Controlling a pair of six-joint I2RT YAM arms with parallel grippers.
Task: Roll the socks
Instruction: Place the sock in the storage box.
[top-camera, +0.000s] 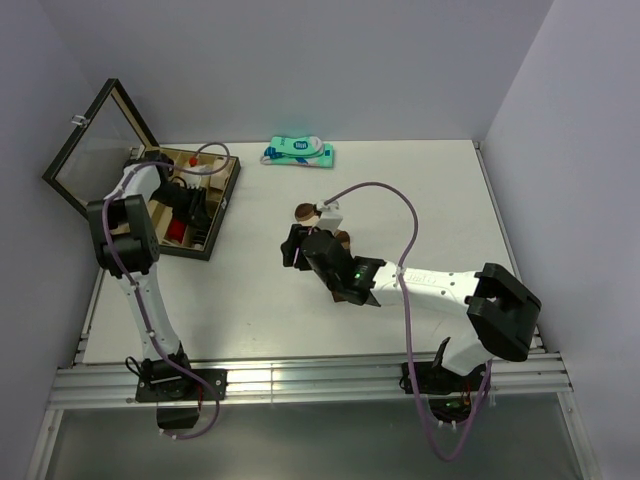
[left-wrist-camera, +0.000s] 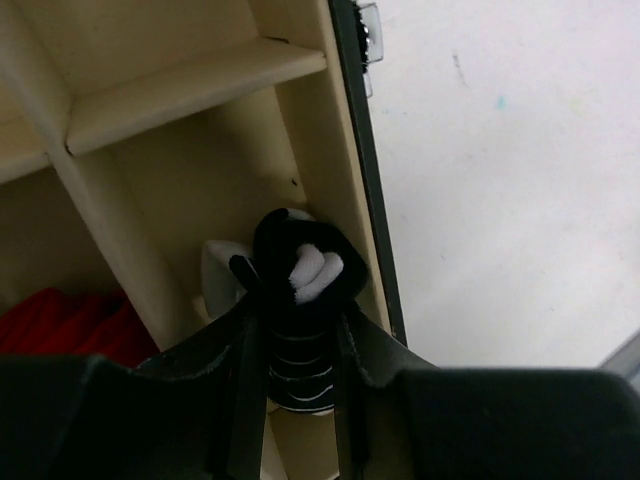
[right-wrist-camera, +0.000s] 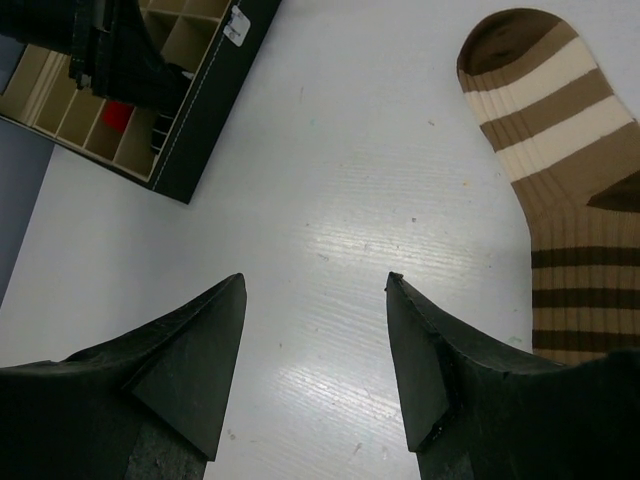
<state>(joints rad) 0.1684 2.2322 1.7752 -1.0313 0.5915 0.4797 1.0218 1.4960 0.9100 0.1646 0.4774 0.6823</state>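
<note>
A rolled black sock (left-wrist-camera: 300, 268) with thin white stripes and a white toe is clamped between the fingers of my left gripper (left-wrist-camera: 295, 312). It sits inside a cream compartment of the open organizer box (left-wrist-camera: 350, 180). From above, my left gripper (top-camera: 190, 205) sits over that box and hides part of the black sock. The brown sock (right-wrist-camera: 565, 190) with wide tan bands lies flat on the table, to the right of my right gripper (right-wrist-camera: 315, 282). That gripper is open over bare table and holds nothing. In the top view the brown sock (top-camera: 322, 214) pokes out just beyond my right gripper (top-camera: 293, 248).
The black box (top-camera: 222, 212) has cream dividers and a raised lid (top-camera: 95, 140) at the back left. A red item (left-wrist-camera: 60, 322) fills one compartment. A flat teal-and-white pair of socks lies at the table's far edge. Grey walls enclose the table.
</note>
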